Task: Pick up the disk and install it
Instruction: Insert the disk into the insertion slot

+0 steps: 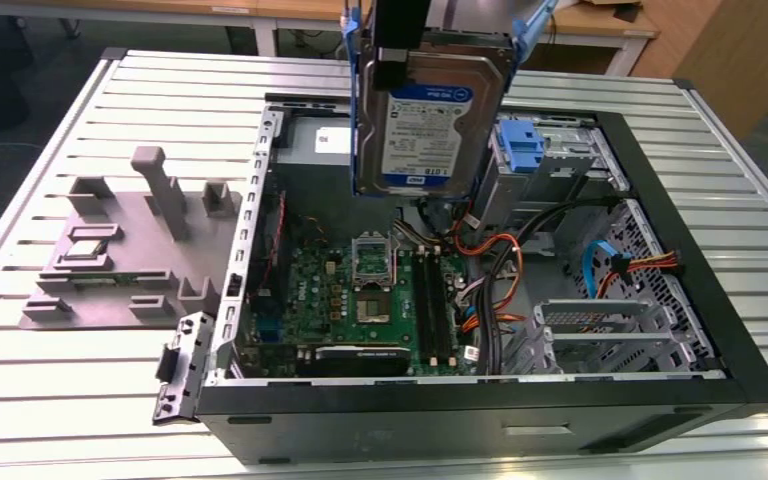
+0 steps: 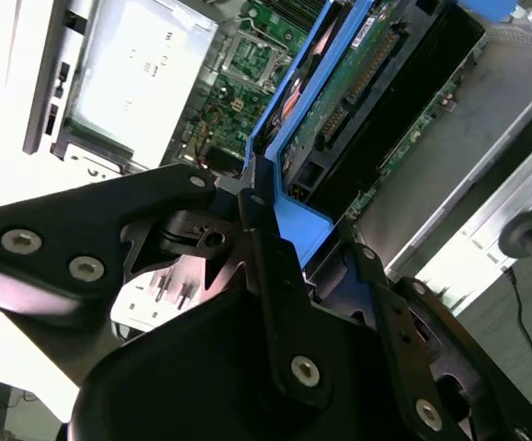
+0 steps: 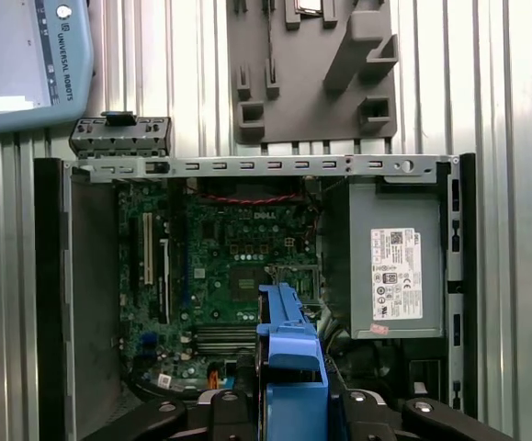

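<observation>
disk (image 1: 427, 120): hanging upright over open case (image 1: 491, 425), long axis vertical, label facing near | hand (image 1: 404, 40): directly above it, clamped on its top end | blue bracket (image 1: 523, 148): just beside disk, exterior view's right

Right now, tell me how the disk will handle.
Probably rigid: the disk hangs straight and looks metal-cased. Likely heavy for its size. The gripper clamps its blue plastic rails, so it might slip or swing.
</observation>
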Motion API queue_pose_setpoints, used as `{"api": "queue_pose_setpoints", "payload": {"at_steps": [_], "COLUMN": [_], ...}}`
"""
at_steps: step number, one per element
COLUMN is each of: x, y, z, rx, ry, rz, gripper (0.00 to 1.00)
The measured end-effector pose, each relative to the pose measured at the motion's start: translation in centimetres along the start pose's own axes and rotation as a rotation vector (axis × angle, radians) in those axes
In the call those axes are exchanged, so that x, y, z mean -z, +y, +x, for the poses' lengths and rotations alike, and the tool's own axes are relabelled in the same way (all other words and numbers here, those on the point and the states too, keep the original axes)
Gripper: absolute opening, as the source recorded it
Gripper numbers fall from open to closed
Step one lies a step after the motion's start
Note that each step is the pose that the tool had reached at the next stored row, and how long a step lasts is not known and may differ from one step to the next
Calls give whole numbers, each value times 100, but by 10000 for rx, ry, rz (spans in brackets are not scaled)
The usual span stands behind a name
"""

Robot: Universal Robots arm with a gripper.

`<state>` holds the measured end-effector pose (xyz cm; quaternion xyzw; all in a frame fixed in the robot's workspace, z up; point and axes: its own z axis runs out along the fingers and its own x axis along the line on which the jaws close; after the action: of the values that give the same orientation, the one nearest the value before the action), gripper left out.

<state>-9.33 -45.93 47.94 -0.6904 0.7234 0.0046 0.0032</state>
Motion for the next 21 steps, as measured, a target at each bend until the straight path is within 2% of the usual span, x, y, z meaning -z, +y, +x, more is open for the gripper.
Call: {"api": "queue_pose_setpoints", "payload": {"at_steps": [6, 21], "x": [-3, -2], "y": [-23, -24], "z": [16, 15], "rx": [-54, -88], "ry": [13, 11], "rz": [2, 2], "gripper": [36, 36]}}
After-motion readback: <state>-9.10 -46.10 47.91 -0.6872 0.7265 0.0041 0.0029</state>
